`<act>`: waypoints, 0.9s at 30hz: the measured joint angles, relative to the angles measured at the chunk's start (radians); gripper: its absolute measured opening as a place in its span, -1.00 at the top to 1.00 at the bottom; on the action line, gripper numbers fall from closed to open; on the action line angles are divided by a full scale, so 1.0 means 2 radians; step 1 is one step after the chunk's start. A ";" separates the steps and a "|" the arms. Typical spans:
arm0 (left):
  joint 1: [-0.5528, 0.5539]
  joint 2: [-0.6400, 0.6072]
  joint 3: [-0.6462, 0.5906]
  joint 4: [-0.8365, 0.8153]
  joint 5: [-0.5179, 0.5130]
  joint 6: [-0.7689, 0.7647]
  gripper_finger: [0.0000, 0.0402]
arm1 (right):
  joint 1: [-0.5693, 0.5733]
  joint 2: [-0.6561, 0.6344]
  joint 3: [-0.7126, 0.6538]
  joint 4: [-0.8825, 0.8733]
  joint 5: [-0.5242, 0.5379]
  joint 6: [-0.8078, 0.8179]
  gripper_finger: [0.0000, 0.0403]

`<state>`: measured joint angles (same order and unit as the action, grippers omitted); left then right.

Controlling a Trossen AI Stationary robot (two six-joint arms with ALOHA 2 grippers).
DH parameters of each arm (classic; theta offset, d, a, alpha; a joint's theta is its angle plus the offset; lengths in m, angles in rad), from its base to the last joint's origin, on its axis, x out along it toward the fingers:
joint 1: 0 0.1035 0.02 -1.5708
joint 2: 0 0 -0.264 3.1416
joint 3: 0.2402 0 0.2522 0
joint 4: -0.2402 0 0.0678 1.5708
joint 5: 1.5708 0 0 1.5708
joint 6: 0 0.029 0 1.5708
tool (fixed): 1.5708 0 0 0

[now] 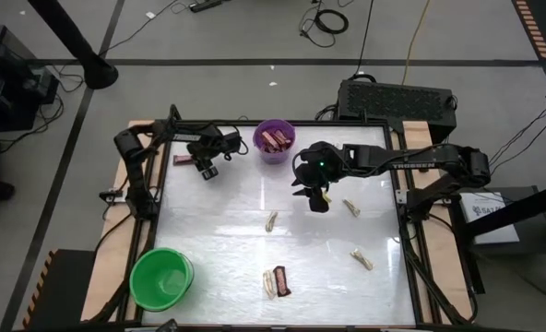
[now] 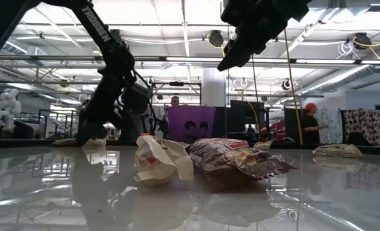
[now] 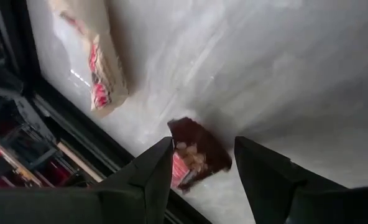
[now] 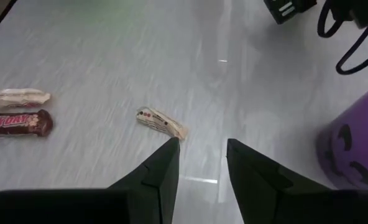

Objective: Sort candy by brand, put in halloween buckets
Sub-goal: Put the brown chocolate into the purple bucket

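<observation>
The purple bucket (image 1: 274, 140) stands at the table's far edge with maroon bars inside. The green bucket (image 1: 160, 277) is at the near left. One maroon bar (image 3: 196, 154) lies flat by the far left edge. My left gripper (image 3: 202, 146) hangs open just above it, a finger on either side. My right gripper (image 4: 199, 144) is open and raised above the table's middle (image 1: 317, 198), holding nothing. Cream twisted candies lie loose (image 1: 272, 220) (image 1: 351, 207) (image 1: 362, 259). At the near edge a cream piece (image 2: 158, 160) lies beside a maroon bar (image 2: 235, 160).
A pale wrapper with red print (image 3: 97, 62) lies near the table's black edge frame (image 3: 66, 118) beside my left gripper. The purple bucket (image 4: 358, 143) is close to my right gripper. Bare white table lies between the green bucket and the middle.
</observation>
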<state>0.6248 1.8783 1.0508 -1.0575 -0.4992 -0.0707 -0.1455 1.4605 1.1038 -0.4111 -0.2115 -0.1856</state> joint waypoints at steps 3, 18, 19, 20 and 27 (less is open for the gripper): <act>0.008 0.003 0.001 0.002 0.010 0.012 0.10 | 0.000 0.000 0.000 -0.004 0.000 -0.004 0.37; 0.037 0.004 0.001 0.000 0.044 0.013 0.33 | 0.002 0.000 0.000 -0.014 0.000 0.003 0.37; 0.037 0.005 0.001 0.000 0.044 0.013 0.40 | 0.002 0.000 0.000 -0.014 0.000 0.002 0.37; 0.037 0.005 0.001 0.002 0.044 0.013 0.47 | 0.002 0.000 0.000 -0.014 0.000 0.001 0.37; 0.032 -0.012 -0.002 0.025 0.040 0.025 0.91 | 0.002 0.000 0.000 -0.013 0.000 0.000 0.37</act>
<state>0.6893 1.8543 1.0468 -1.0066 -0.4185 -0.0200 -0.1421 1.4605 1.1030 -0.4381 -0.2115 -0.1860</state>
